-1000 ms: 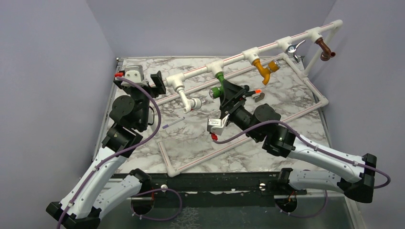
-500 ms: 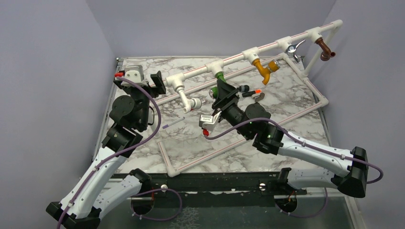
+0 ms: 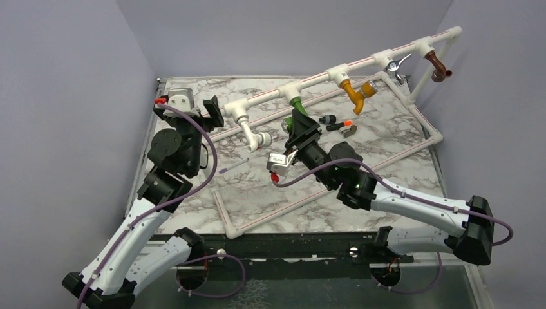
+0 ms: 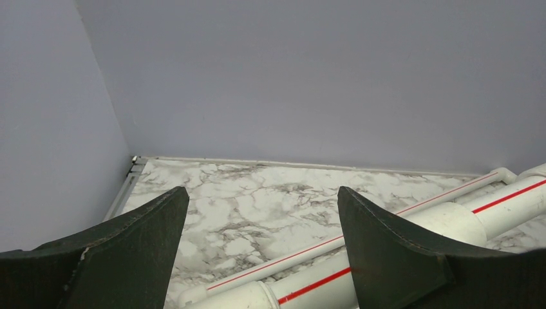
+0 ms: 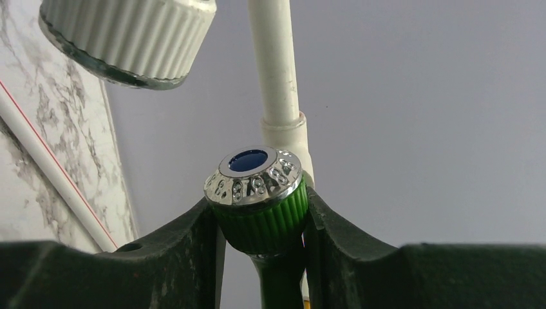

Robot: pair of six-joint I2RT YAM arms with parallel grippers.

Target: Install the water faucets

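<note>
A bright green water faucet (image 3: 295,103) hangs from a tee of the white pipe frame (image 3: 373,61). My right gripper (image 3: 293,123) reaches up under it. In the right wrist view its jaws press both sides of the ribbed green knob (image 5: 261,215) with the silver cap, so the right gripper (image 5: 261,225) is shut on it. White (image 3: 252,135), yellow (image 3: 356,92), chrome (image 3: 396,65) and brown (image 3: 439,66) faucets also hang on the frame. My left gripper (image 3: 214,111) stands open at the frame's left end, above the red-striped pipe (image 4: 489,212), with nothing between the jaws of the left gripper (image 4: 261,212).
The white faucet's ribbed knob (image 5: 129,35) hangs just left of my right gripper. Small loose parts (image 3: 338,122) lie on the marble table beside the right wrist, and a thin pen-like stick (image 3: 233,166) lies left of centre. Grey walls close in on three sides.
My right arm has moved slightly left under the green faucet, and its jaws have closed onto the knob. The left arm has not moved.
</note>
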